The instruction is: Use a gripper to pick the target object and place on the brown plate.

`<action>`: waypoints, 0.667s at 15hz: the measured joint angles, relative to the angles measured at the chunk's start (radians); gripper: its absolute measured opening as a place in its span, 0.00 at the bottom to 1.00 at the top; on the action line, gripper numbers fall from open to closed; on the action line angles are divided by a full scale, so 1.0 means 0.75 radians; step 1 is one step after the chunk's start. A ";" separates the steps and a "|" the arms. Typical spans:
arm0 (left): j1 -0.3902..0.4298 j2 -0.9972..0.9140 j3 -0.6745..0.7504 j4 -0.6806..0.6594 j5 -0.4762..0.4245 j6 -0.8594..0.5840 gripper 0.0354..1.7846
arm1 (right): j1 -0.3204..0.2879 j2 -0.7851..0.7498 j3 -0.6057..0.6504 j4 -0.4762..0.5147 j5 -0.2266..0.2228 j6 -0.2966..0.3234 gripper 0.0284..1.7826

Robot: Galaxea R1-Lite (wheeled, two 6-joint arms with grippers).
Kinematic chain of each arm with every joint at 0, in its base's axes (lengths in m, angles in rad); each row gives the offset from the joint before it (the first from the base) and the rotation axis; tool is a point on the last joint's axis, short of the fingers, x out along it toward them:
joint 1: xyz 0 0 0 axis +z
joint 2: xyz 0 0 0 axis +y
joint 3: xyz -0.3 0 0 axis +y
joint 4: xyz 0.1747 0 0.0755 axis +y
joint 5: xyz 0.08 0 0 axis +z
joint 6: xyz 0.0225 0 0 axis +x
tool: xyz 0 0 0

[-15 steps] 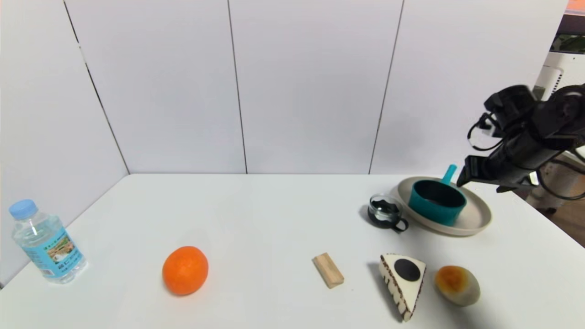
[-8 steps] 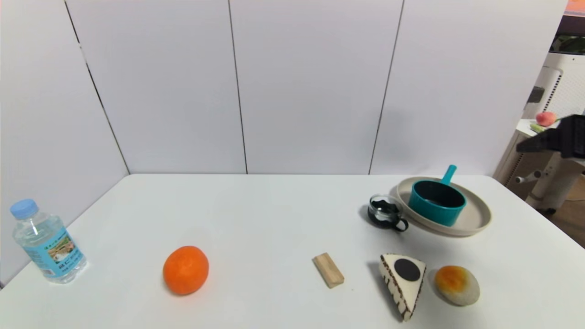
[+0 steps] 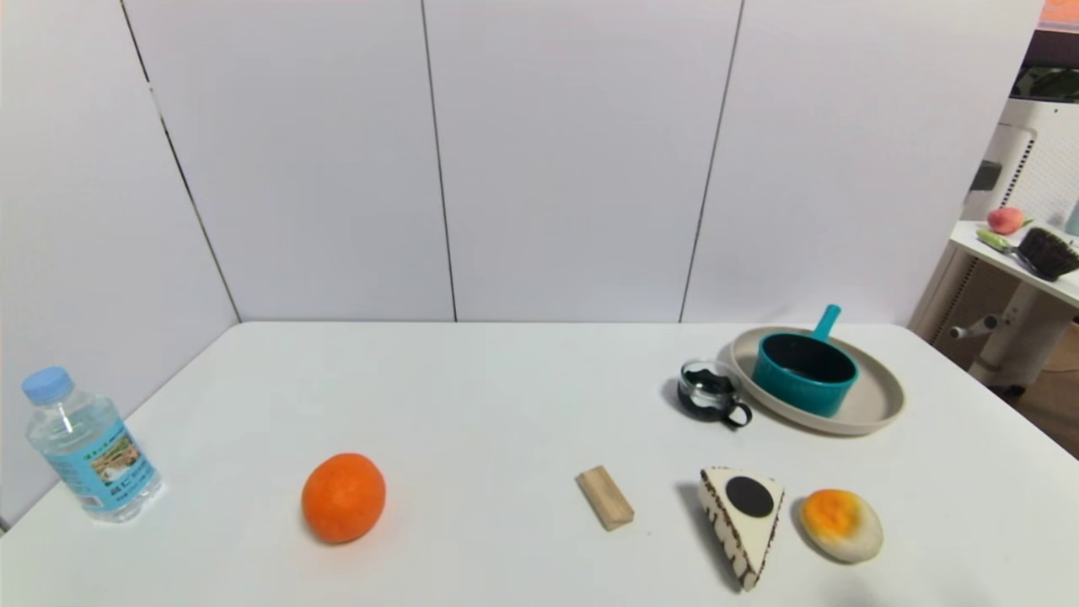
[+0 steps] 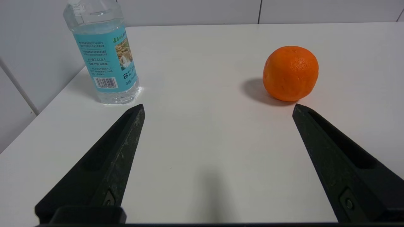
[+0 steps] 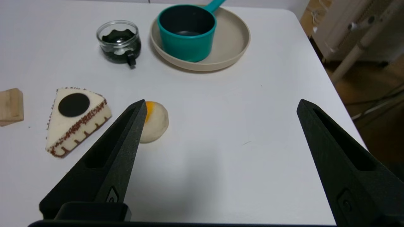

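The teal saucepan (image 3: 805, 373) stands upright inside the beige-tan plate (image 3: 877, 400) at the table's right rear, its handle pointing to the back. Both also show in the right wrist view, the saucepan (image 5: 187, 31) on the plate (image 5: 233, 41). My right gripper (image 5: 221, 105) is open and empty, low over the table's near right part, well short of the plate. My left gripper (image 4: 217, 108) is open and empty over the table's near left. Neither gripper shows in the head view.
A glass cup with a black handle (image 3: 711, 392) sits just left of the plate. A cake wedge (image 3: 742, 518), an egg-like piece (image 3: 840, 525) and a wooden block (image 3: 605, 497) lie near the front. An orange (image 3: 343, 497) and a water bottle (image 3: 84, 451) stand at the left.
My right arm, which was beside the saucepan's handle over the plate, has pulled away to the right and out of the head view. The saucepan stays on the plate.
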 joint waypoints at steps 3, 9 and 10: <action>0.000 0.000 0.000 0.000 -0.001 0.000 0.94 | -0.012 -0.308 0.304 -0.186 0.134 -0.024 0.93; 0.001 0.000 0.000 0.000 0.000 0.000 0.94 | -0.019 -0.663 0.559 -0.161 0.201 -0.080 0.95; 0.001 0.000 0.000 0.000 0.001 0.001 0.94 | -0.018 -0.706 0.561 -0.130 0.199 -0.086 0.95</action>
